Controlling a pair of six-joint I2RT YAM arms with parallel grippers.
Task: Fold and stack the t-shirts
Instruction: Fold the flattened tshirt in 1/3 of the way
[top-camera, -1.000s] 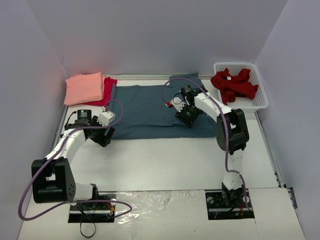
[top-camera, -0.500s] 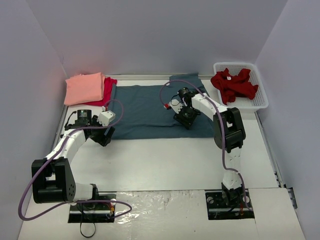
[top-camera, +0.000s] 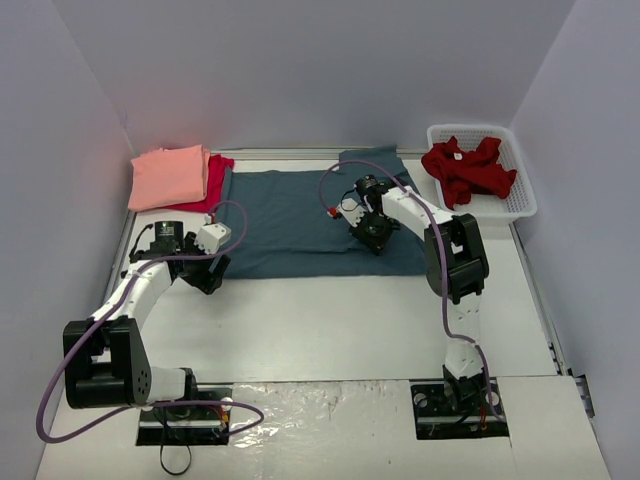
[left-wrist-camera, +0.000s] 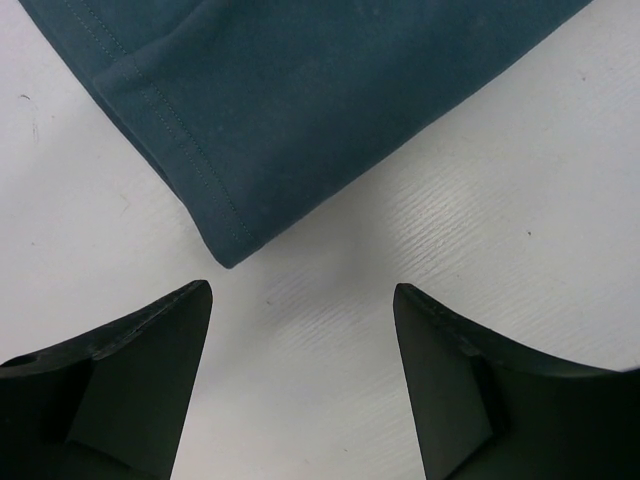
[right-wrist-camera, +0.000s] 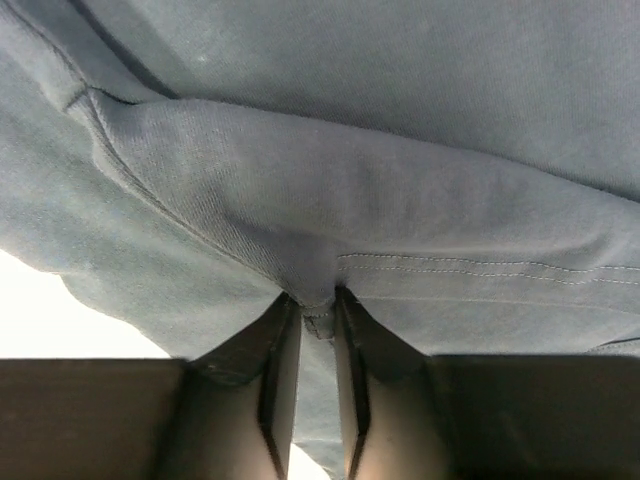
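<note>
A large slate-blue t-shirt (top-camera: 295, 212) lies spread across the back middle of the table. My right gripper (top-camera: 372, 236) rests on its right part and is shut on a pinched fold of the blue cloth (right-wrist-camera: 318, 262), whose hem shows between the fingertips (right-wrist-camera: 285, 330). My left gripper (left-wrist-camera: 300, 300) stands open over bare table, just short of the shirt's near-left corner (left-wrist-camera: 228, 255). At the back left a folded salmon-pink t-shirt (top-camera: 168, 176) lies on a crimson t-shirt (top-camera: 219, 170). A dark red t-shirt (top-camera: 466, 170) is crumpled in the basket.
The white lattice basket (top-camera: 519, 203) stands at the back right, near the right wall. Purple cables loop over both arms. The table's left edge rail (top-camera: 124, 240) runs close to the left arm. White tabletop (top-camera: 320, 320) stretches in front of the blue shirt.
The right gripper has shifted slightly left and back on the blue shirt and its jaws have closed on a fold of cloth. The left arm has not moved.
</note>
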